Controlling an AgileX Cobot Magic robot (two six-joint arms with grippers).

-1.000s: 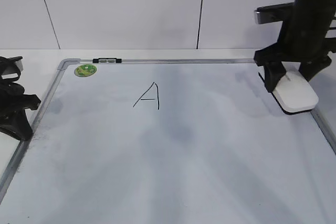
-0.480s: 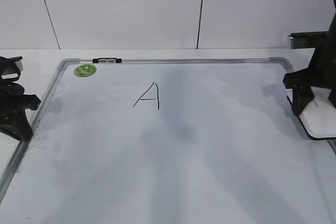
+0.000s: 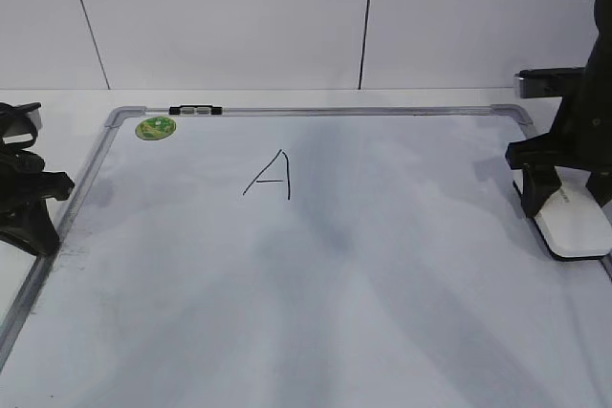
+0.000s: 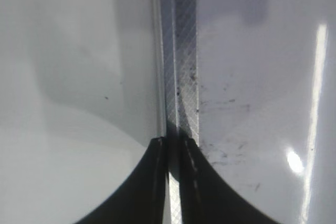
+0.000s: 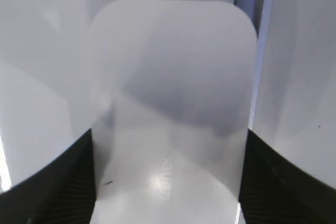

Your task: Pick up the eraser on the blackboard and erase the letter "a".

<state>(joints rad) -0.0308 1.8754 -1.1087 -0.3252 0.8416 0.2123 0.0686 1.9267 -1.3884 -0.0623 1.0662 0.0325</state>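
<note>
The blackboard (image 3: 335,284) is a white board in a grey frame lying flat. The white eraser (image 3: 577,225) rests at its right edge. My right gripper (image 3: 566,203) is shut on the eraser, and in the right wrist view its jaws (image 5: 169,145) press both long sides of the eraser (image 5: 170,93). My left gripper (image 3: 40,236) is shut and empty at the board's left edge, over the grey frame strip (image 4: 184,51), with its jaws (image 4: 172,142) together. No lowercase "a" shows, only an angular capital "A" (image 3: 271,176).
A round green magnet (image 3: 155,127) sits in the board's far left corner. A small black clip (image 3: 194,111) is on the top frame. A white wall with dark seams stands behind the board. The board's frame runs just to the right of the eraser (image 5: 257,51).
My right gripper has carried the eraser right and toward the near side along the board's right edge, then back a little to the left. The left arm has not moved.
</note>
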